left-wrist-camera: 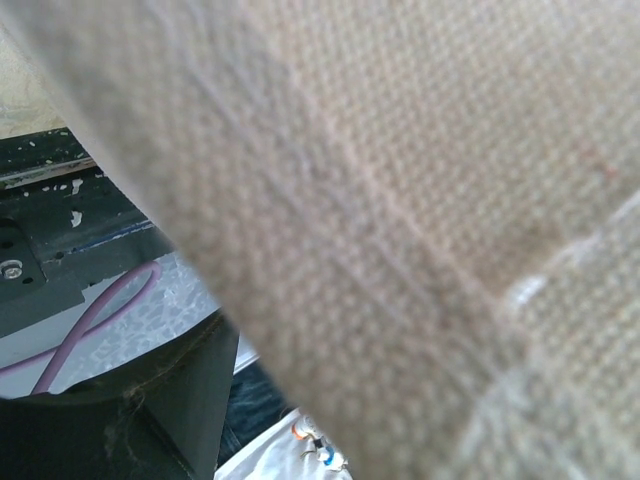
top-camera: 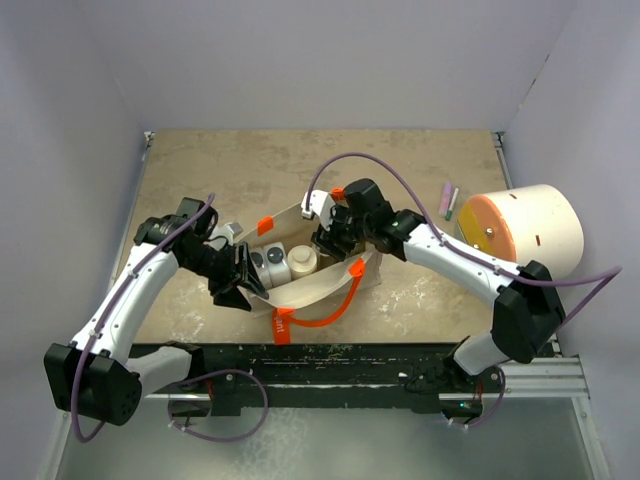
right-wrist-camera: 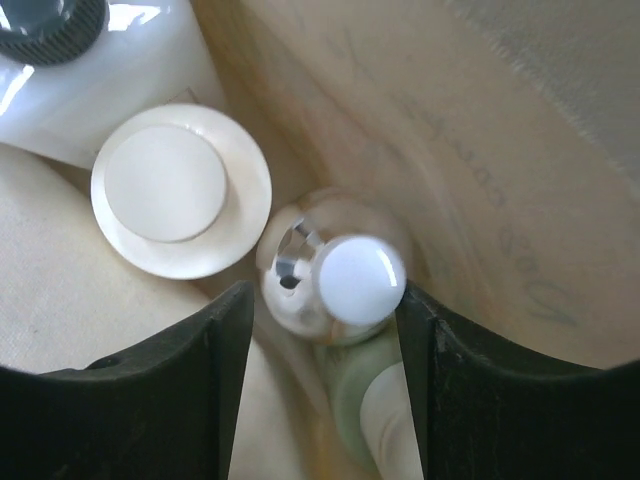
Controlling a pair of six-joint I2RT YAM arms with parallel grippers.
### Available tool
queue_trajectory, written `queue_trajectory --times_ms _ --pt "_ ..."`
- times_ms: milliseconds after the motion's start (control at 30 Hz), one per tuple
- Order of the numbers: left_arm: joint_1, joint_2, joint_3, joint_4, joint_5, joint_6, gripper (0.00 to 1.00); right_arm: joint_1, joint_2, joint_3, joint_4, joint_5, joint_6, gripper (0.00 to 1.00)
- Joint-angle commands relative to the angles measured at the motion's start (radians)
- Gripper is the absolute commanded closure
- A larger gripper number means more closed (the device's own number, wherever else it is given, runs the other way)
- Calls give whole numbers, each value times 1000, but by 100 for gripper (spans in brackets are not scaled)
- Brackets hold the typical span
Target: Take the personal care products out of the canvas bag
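The canvas bag [top-camera: 335, 283] lies open at the table's middle with an orange handle [top-camera: 335, 305] at its front. Inside stand two white bottles with dark grey caps [top-camera: 268, 260] and a cream-capped bottle [top-camera: 303, 261]. My left gripper [top-camera: 243, 278] is opening at the bag's left rim; its wrist view is filled by canvas [left-wrist-camera: 400, 200] and its fingers are hidden. My right gripper [top-camera: 331, 240] is inside the bag's right end. Its open jaws [right-wrist-camera: 325, 320] straddle the clear bottle with a white cap [right-wrist-camera: 345, 275]. Beside it are a cream cap [right-wrist-camera: 180, 190] and a pale green bottle [right-wrist-camera: 375, 400].
A big cream cylinder with an orange-yellow face [top-camera: 520, 230] lies at the right edge. Two small pink and green sticks [top-camera: 450, 202] lie beside it. A black rail [top-camera: 350, 362] runs along the near table edge. A purple cable [left-wrist-camera: 90, 320] hangs below the left arm.
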Motion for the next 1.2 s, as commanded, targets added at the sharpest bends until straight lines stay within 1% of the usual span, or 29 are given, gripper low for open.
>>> queue_trajectory --times_ms 0,167,300,400,567,700,767,867,967,1033,1167 --pt "1 22 32 11 -64 38 42 -33 -21 -31 178 -97 17 40" --pt "0 24 37 0 -69 51 42 -52 -34 -116 313 -148 68 43" --pt "1 26 40 -6 -69 60 42 -61 -25 -143 398 -135 90 47" --pt "1 30 41 -8 -69 69 41 -71 -23 -197 457 -130 120 50" --pt "1 47 52 -14 -69 87 41 -82 -8 -227 495 -123 138 56" --pt "1 55 68 -19 -74 99 41 -86 -9 -258 528 -112 142 58" --pt "1 60 71 -22 -76 104 40 -87 -3 -258 515 -124 125 64" --pt "1 63 75 -29 -78 112 40 -87 -8 -251 491 -119 101 84" --pt "1 58 79 -32 -82 115 37 -88 -38 -247 509 -100 100 99" --pt "1 57 80 -35 -83 115 34 -87 -58 -237 521 -98 102 100" --pt "1 48 85 -34 -90 113 22 -86 -78 -178 496 -112 151 100"
